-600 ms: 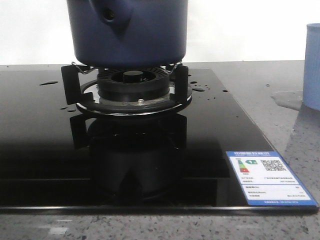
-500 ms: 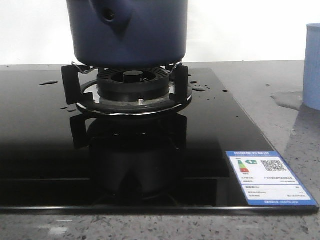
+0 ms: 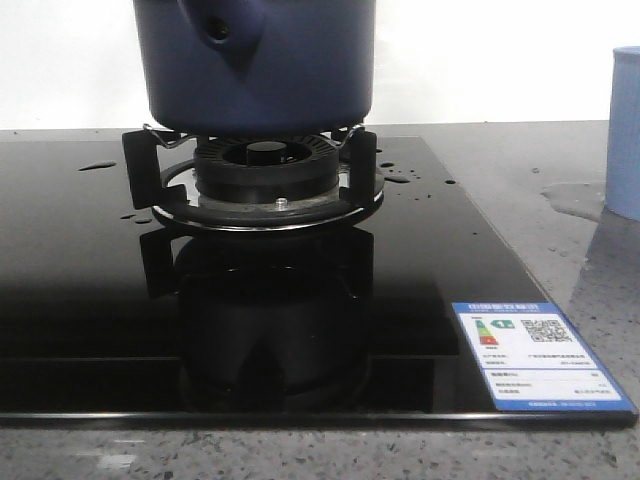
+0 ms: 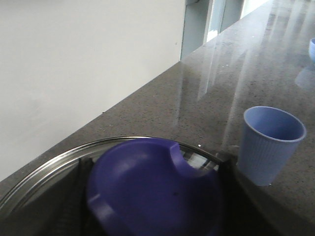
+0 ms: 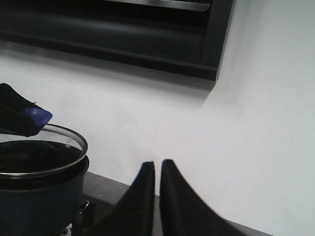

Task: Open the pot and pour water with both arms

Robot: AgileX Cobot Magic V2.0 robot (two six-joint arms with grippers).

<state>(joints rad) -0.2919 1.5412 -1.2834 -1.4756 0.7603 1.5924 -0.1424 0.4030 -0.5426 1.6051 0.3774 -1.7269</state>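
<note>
Lifting the lid off the pot

The pot (image 3: 258,65) sits on the stove burner (image 3: 265,175). My left end effector (image 4: 152,196) holds the blue knob (image 4: 155,189) of the glass lid (image 5: 59,142), tipped up. My right end effector (image 5: 153,194) is closed and empty. Next I think I set the lid down, then pour from the cup into the pot.

We see the pot (image 3: 258,65) filling the burner stand (image 3: 250,175), so nothing passes there. Our right gripper (image 5: 156,169), fingers nearly touching, hangs in free air beside the pot, white wall behind. Above the rim, the glass lid (image 4: 59,167) and our left gripper block entry. The pale blue cup (image 4: 270,143) stands just beside the lid, on open grey counter (image 4: 206,83).
</note>
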